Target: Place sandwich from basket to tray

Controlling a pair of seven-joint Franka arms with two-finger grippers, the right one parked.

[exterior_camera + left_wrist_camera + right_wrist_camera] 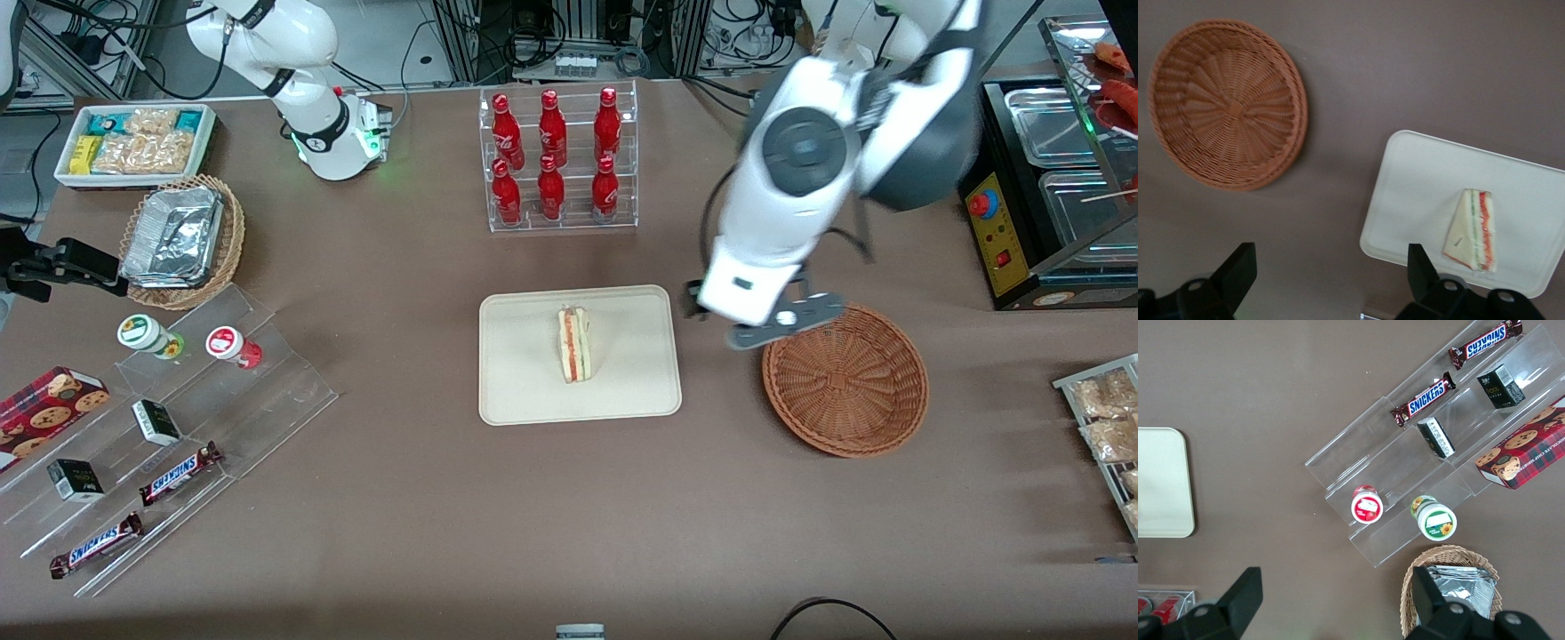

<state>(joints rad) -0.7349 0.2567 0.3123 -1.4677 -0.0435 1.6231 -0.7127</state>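
Front view: we see the sandwich lying on the tray, basket empty. Claw hangs between them, above the basket's rim.
Left wrist view: claw spread, pinching nothing; sandwich and tray just beside it over the tabletop.
Placement looks done; next we'd just retract.
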